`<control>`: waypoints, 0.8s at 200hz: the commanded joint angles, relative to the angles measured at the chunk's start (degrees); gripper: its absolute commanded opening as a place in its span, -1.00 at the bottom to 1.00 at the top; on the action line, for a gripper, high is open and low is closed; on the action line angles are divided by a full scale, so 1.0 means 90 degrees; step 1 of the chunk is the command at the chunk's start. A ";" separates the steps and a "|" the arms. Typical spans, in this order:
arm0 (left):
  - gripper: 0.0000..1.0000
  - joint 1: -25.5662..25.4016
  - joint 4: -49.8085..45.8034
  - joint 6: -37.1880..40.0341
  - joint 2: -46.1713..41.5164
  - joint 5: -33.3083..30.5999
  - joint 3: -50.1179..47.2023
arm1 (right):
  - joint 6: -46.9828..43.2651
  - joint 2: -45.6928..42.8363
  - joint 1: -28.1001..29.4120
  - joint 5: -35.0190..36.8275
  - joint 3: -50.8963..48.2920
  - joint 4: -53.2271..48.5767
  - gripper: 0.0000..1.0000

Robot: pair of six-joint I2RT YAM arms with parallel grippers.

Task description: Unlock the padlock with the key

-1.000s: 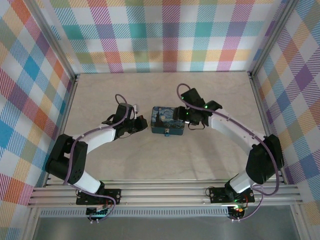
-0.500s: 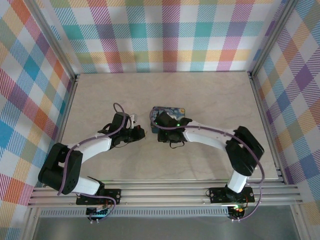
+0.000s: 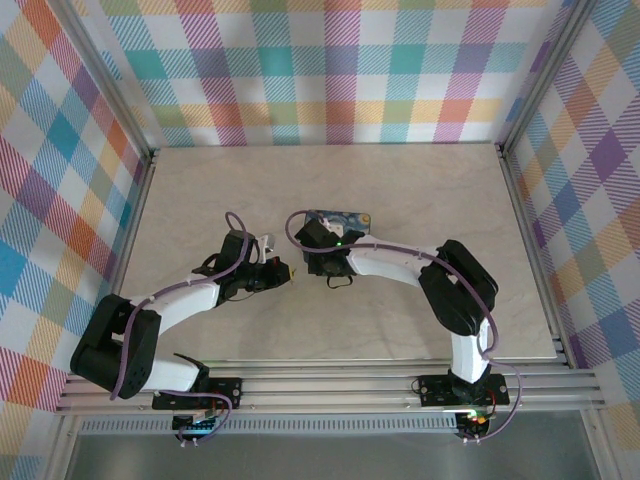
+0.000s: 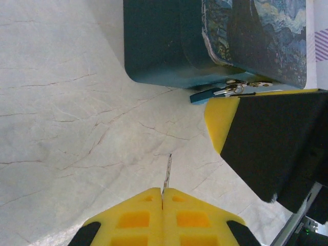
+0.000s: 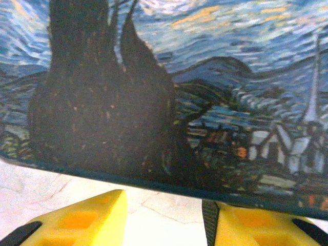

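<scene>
Left pincer (image 4: 163,199): pads pressed together, pinching the key (image 4: 167,171). The thin blade sticks out forward past the tips, over bare table (image 4: 61,102), aimed roughly toward the tin (image 4: 164,46) but short of it and apart from it.

Padlock (image 4: 218,94): hangs at the tin's lower front edge, close to the table, lying sideways. Its shackle end looks threaded through the tin's catch. It looks closed to me, though it is too small to be sure. I cannot tell where the keyhole faces.

Right pincer (image 5: 164,223): pads spread, table showing between them, the tin's painted lid right in front. In the left wrist view its yellow and black side sits just beside the padlock, on the side nearer me. I cannot tell whether it touches. A dark strip stands by one right pad in the right wrist view; I cannot tell what it is. I see nothing gripped.

Progress, my judgement:
- Done: key picked up and held; both arms brought in to the front of the tin.
- Not yet done: padlock steadied, key lined up with the keyhole, key pushed in, key turned, shackle sprung.
- So roughly the approach stage, with all the fine work left.

Gap between key tip and padlock: near, not touching; the key points a little to the side of the lock body
</scene>
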 commanded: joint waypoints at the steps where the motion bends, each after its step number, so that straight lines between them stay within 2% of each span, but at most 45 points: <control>1: -1.00 -0.0035 0.0204 0.0175 -0.0033 0.0166 -0.0057 | -0.0037 0.0141 -0.0112 0.0283 0.0153 -0.0080 -0.12; 160: -1.00 -0.0034 0.0280 0.0243 0.0092 0.0223 -0.0135 | -0.0116 0.0213 -0.0210 0.0511 -0.0024 -0.0223 -0.08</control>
